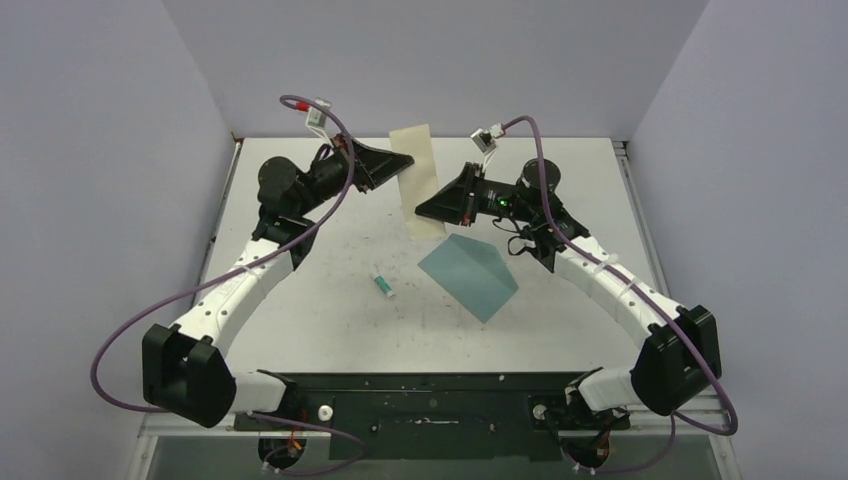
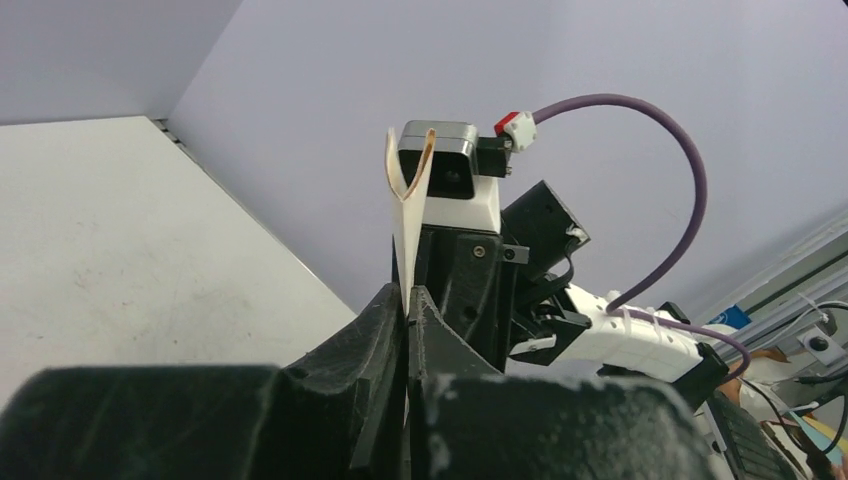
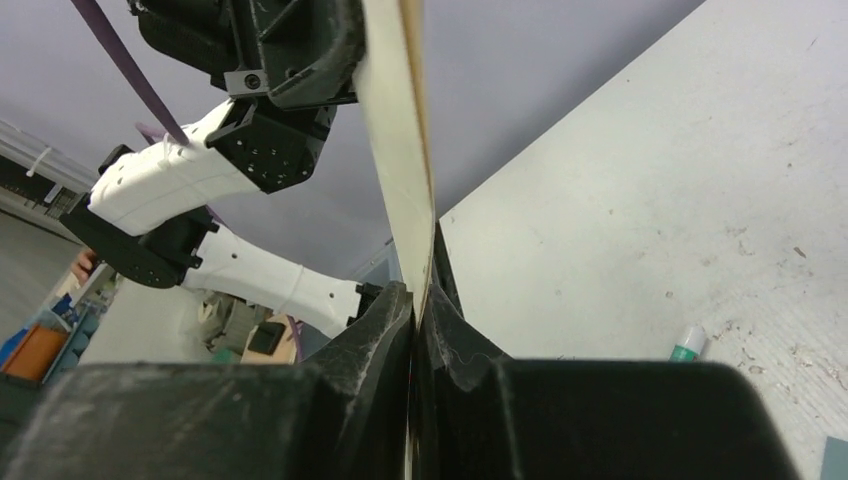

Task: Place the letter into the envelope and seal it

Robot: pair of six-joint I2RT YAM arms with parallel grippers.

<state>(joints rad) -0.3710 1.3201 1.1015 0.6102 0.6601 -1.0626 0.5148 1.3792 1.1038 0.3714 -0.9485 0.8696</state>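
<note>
Because both wrist views meet the letter [image 2: 404, 225] edge-on, its face is hidden there. Overhead, it is held off the far desk [image 1: 330, 320]. The left claw [image 1: 405, 163] is clamped on its 10 o'clock edge, and the right claw [image 1: 420, 212] is clamped across its lower end. The envelope [image 1: 468, 275] lies flat at the letter's 5 o'clock; I cannot tell how its flap lies. A glue tube [image 1: 383, 285] sits at the envelope's 9 o'clock, with bare desk nearer.

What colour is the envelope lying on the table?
Teal blue-green all over. The envelope shows best in the top external view.
</note>
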